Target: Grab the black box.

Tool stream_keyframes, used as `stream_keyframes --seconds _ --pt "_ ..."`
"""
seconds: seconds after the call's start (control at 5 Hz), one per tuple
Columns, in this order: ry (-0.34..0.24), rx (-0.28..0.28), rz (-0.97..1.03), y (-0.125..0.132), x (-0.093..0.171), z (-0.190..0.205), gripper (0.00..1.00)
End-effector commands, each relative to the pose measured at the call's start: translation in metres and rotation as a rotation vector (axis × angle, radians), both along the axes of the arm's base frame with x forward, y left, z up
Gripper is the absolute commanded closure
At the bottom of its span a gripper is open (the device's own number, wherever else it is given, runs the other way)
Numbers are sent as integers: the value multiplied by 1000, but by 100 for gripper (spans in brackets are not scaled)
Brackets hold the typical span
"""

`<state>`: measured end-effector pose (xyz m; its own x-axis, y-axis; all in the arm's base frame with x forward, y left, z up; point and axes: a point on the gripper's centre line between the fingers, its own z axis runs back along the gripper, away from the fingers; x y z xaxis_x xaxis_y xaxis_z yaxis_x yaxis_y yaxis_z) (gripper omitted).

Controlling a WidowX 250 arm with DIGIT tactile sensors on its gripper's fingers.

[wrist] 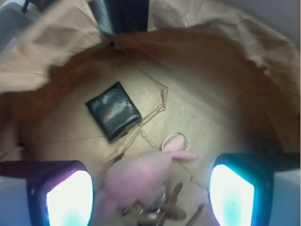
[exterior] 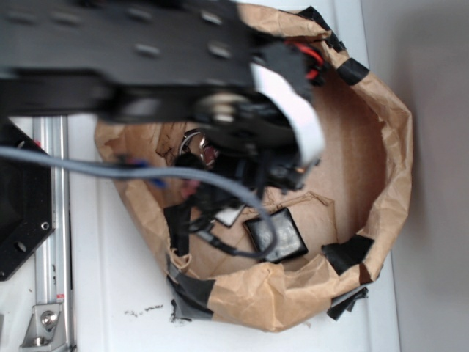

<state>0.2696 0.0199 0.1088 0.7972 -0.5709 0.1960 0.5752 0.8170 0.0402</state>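
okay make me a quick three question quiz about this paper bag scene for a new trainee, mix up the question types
1. True or false: the claw is shut on the black box.
2. In the wrist view, what lies between the claw's fingers? A) pink plush toy B) black box C) nothing
3. Fill in: the black box rests on the floor of a brown paper ____.

Key: 1 false; 2 A, the pink plush toy; 3 bag.

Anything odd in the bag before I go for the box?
The open pincer is lined up over the pink toy and keys, not the black box, which lies apart, up-left. The paper bag is crumpled and taped.
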Motion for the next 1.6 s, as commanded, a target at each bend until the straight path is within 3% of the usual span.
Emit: stream_keyframes --seconds 0.0,0.4,0.8,1.2,1.4 --pt "-23 24 -266 -32 0 -11 0" --pt "-83 47 -389 -62 -10 -33 0" --pt "-80 27 -373 -74 17 -53 0" --pt "-13 6 -378 -92 37 -81 0" --pt "81 0 -426 -106 23 -100 0"
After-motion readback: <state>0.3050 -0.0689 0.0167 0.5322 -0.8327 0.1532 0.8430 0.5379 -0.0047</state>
